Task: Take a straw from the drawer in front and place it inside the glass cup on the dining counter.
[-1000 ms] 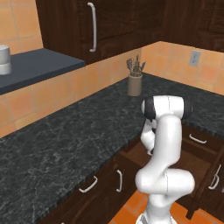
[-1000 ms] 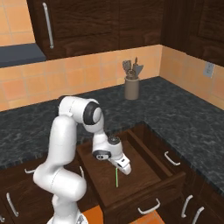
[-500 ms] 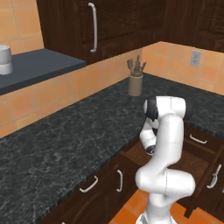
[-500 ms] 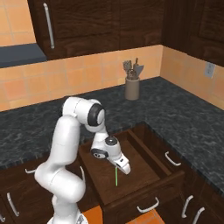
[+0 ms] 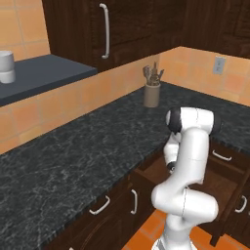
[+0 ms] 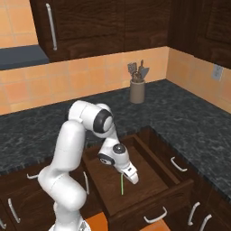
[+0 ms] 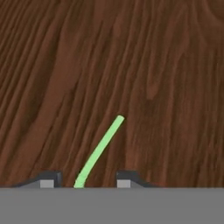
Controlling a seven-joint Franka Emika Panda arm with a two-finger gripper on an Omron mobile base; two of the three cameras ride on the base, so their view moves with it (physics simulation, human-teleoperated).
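Black granite counter [image 6: 189,113] is seen across mid-frame, with the drawer [image 6: 149,180] pulled open at lower centre. Inside it the gripper [image 6: 131,175] is open around the straw [image 6: 122,184], which lies on the drawer floor.

I see a beige utensil crock [image 5: 152,95] holding dark utensils at the back of the black speckled granite counter [image 5: 73,161], a white cup [image 5: 6,67] on a grey shelf [image 5: 44,73], and a wall outlet [image 5: 219,64] on orange tiles.
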